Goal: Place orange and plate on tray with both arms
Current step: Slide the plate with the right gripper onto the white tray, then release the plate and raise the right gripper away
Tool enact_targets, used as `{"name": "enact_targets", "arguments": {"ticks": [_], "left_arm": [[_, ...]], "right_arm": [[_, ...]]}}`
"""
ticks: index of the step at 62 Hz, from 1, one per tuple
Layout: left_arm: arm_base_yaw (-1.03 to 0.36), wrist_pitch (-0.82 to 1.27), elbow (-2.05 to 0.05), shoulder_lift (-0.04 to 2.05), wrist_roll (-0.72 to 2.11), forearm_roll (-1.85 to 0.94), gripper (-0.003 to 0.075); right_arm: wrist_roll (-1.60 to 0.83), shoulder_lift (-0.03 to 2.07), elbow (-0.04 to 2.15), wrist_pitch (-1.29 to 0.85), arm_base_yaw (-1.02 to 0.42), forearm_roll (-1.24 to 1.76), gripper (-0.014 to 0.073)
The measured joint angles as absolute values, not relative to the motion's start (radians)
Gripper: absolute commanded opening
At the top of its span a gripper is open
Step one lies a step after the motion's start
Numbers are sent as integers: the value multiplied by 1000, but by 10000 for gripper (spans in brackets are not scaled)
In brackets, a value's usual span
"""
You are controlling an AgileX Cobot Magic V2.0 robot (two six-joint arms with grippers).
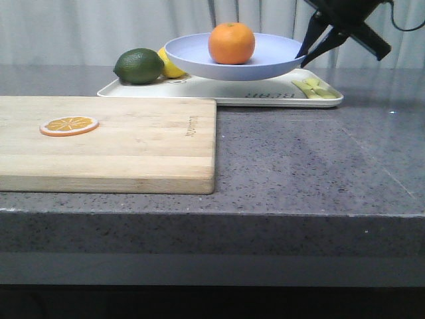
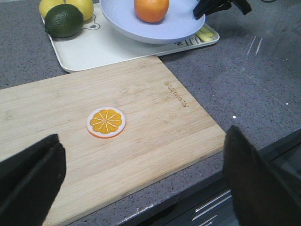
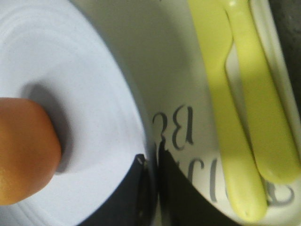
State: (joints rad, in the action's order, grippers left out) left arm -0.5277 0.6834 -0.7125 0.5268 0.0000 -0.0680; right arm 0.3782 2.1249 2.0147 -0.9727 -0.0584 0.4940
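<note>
Orange (image 1: 232, 43) sits in the middle of the plate (image 1: 279, 58), and in the front view the plate hangs just above the tray (image 1: 265, 98), raised at its right edge. The right gripper (image 1: 307, 56) pinches that edge, fingers clenched on the rim. An avocado (image 1: 139, 66) and a lemon (image 1: 171, 66) lie on the tray beside the plate, and a cutting board (image 1: 133, 143) with an orange slice (image 1: 69, 125) lies nearer than the tray on the table (image 1: 312, 159).

From the left wrist view, the left gripper (image 2: 141, 181) hovers over the cutting board, well apart from the tray, fingers (image 2: 251, 176) spread wide and grasping nothing.

From the right wrist view, dark fingers (image 3: 136, 193) grip the plate rim, with yellow cutlery (image 3: 244, 108) on the tray just beside the plate.

Judged from this, the step in hand is setting the loaded plate down. The next move calls for lowering it level, so the orange does not roll, then releasing the rim.
</note>
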Motion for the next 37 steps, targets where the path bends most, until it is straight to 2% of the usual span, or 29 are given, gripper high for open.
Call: {"name": "enact_targets", "arguments": {"ticks": [13,37], "left_arm": [[-528,683,-713,527,0,-68,661],[-528,683,-713,527,0,-68,661]], "right_arm": [[421,2247,2161,-1007,-61,455,-49],[426,2266,2174,-1030,-61,443,-49]]}}
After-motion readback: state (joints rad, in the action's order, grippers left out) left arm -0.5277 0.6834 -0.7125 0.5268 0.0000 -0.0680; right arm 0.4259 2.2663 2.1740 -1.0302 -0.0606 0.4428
